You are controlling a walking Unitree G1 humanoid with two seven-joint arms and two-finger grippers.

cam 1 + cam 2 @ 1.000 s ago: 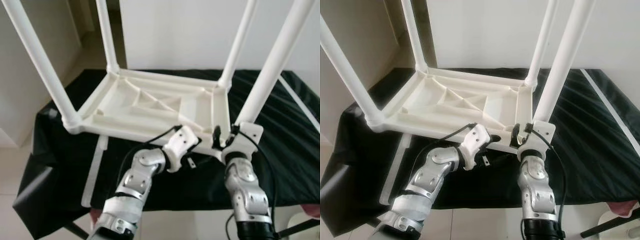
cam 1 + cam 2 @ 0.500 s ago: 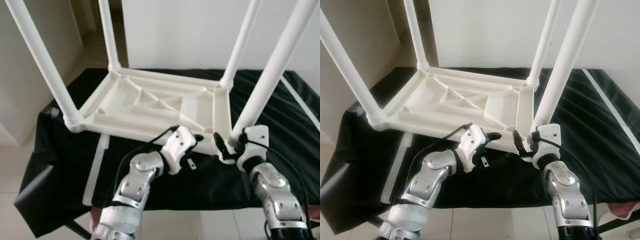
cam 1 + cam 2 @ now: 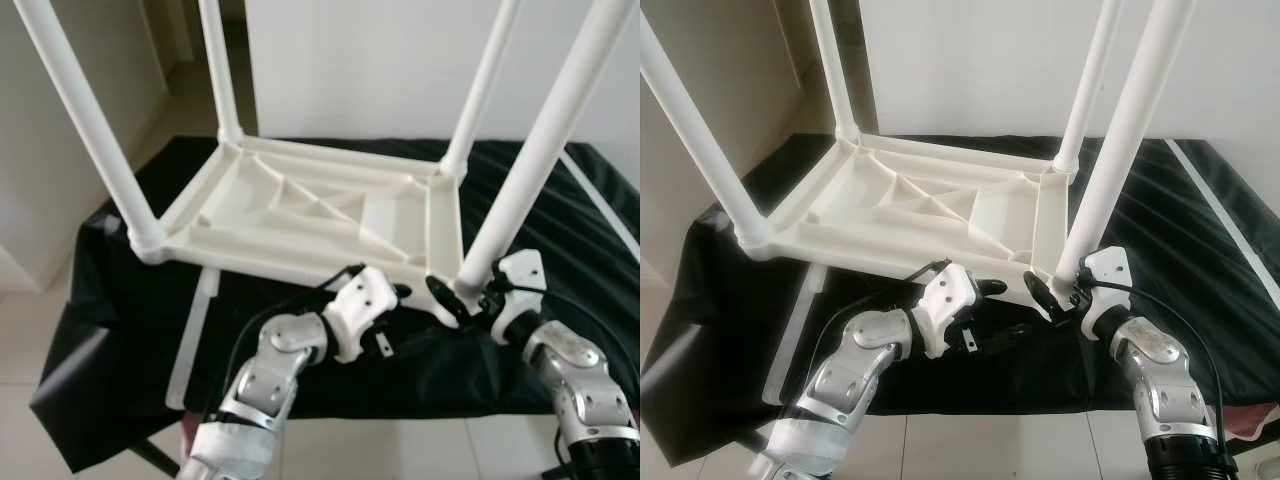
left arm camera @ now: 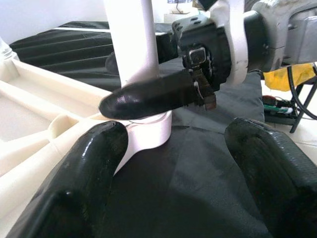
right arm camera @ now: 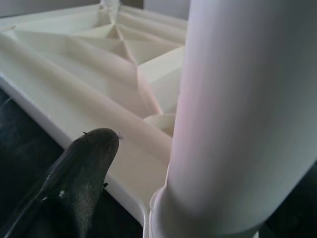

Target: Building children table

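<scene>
The upturned white table (image 3: 310,215) lies on a black cloth (image 3: 560,230), its four legs pointing up. The near right leg (image 3: 535,150) rises from the corner socket straight ahead of the right gripper (image 3: 1055,293), whose fingers straddle its base without visibly clamping. The left gripper (image 4: 173,163), spread wide and empty, sits just beside the same corner.

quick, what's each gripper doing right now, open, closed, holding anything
Left gripper: open, holding nothing, by the table's near edge.
Right gripper: around the base of the near right table leg; cannot tell whether it is clamped.
</scene>
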